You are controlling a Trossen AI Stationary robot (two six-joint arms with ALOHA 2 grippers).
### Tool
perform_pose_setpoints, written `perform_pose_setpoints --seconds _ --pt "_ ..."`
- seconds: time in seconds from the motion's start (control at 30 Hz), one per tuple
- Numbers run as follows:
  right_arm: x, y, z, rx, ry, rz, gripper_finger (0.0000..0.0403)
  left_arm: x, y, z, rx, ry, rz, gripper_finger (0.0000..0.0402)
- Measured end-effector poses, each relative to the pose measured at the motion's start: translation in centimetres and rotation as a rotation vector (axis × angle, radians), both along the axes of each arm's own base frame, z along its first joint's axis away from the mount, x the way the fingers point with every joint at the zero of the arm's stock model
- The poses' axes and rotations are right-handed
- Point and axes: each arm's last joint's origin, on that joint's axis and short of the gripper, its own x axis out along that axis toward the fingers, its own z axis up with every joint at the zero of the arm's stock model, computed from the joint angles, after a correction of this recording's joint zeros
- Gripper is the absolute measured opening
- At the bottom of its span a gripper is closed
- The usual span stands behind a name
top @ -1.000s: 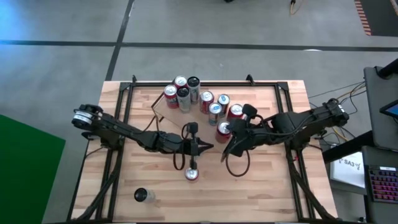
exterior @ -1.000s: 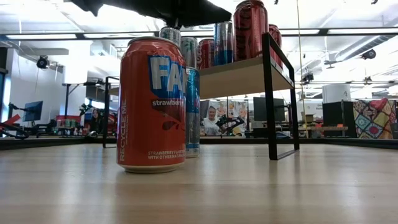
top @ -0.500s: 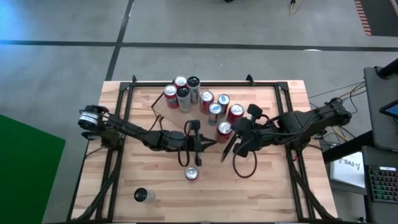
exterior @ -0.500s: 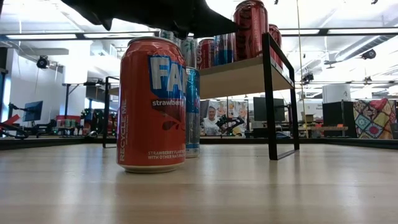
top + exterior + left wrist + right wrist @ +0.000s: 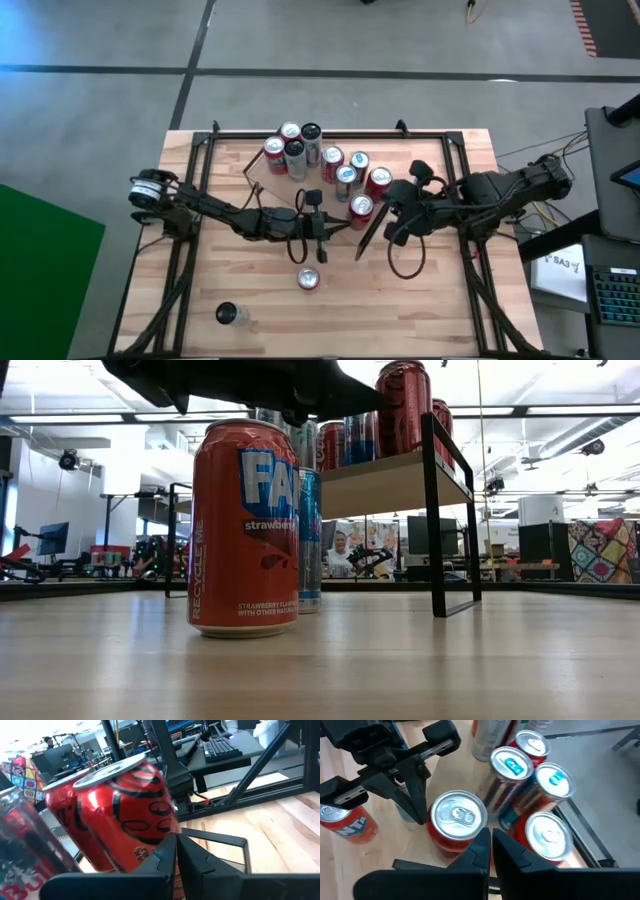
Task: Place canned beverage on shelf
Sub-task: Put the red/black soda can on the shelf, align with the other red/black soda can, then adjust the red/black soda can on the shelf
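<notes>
Both end effectors, left (image 5: 322, 240) and right (image 5: 362, 243), are fully closed and empty, so the orange can (image 5: 308, 279) stands free on the worktop (image 5: 440, 310), not on the shelf (image 5: 385, 482).

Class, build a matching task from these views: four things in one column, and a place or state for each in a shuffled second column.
1. orange Fanta can
2. red cola can
3. black-lidded jar
4. left gripper

A. shut, above the table's middle
B. on the shelf
C. alone near the table's front left
D. upright on the tabletop, below the gripper

Pairs: 1-D, 2-B, 3-C, 4-A
</notes>
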Motion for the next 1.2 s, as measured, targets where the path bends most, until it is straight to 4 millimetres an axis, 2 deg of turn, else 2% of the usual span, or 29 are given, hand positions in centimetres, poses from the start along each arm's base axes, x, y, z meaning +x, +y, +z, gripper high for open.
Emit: perform_pose_setpoints --seconds 0.23,0.4,0.57,0.9,1.2 --pt "-1.6 -1.1 1.3 -0.016 -0.076 -0.088 0.0009 0.0 0.2 0.0 -0.021 -0.005 0.007 0.0000" --pt "-2.9 -3.1 1.6 0.039 -0.096 -0.233 0.0009 0.0 0.2 0.1 -0.023 -0.014 0.007 0.0000" --pt "-3.8 -4.8 1.3 0.047 -0.040 -0.346 0.0009 0.1 0.3 0.3 -0.032 -0.031 0.009 0.0000" --pt "-3.7 -6.2 1.1 0.079 -0.017 -0.392 0.0009 0.1 0.6 0.5 -0.045 -0.054 0.018 0.0000" --pt "-3.4 -6.1 0.9 0.121 -0.011 -0.391 0.0009 0.2 0.7 0.6 -0.055 -0.062 0.022 0.0000"
